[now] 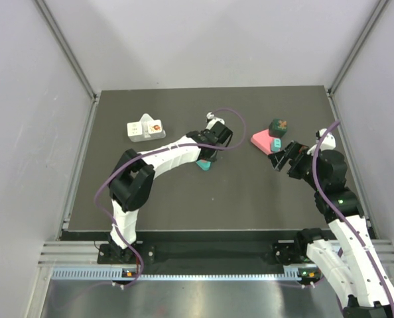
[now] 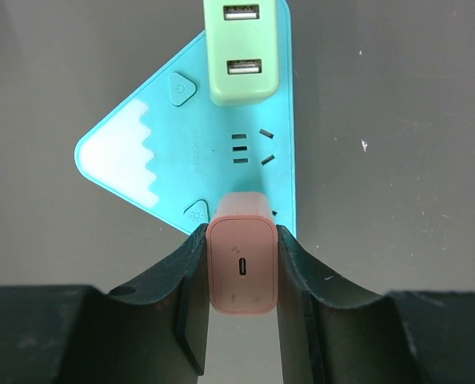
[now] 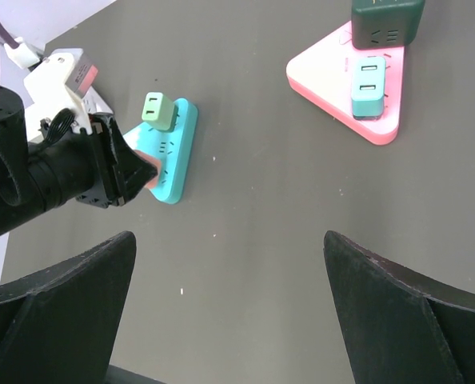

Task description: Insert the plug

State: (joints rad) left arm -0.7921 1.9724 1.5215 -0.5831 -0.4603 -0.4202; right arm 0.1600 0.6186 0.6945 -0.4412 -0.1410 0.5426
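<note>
Two fingers [image 2: 191, 260] of left end effector [image 2: 241, 236] pinch the pink plug [image 2: 241, 272] at teal strip [image 2: 181, 152]; right end effector [image 3: 228, 240] wide open.

Left pincer [image 2: 241, 237] clamped on pink plug [image 2: 241, 272], dark fingers [image 2: 183, 276] pressed to both its sides. Plug face shows one small oval port. Plug sits over the near edge of the teal triangular power strip [image 2: 181, 152], covering a socket there; can't tell if the prongs are seated. Green two-port USB adapter [image 2: 244, 52] plugged in at the strip's far end. Open socket slots between the two. White wavy panel on the strip's left corner. Dark grey worktop [image 2: 397, 160] underneath.
</note>
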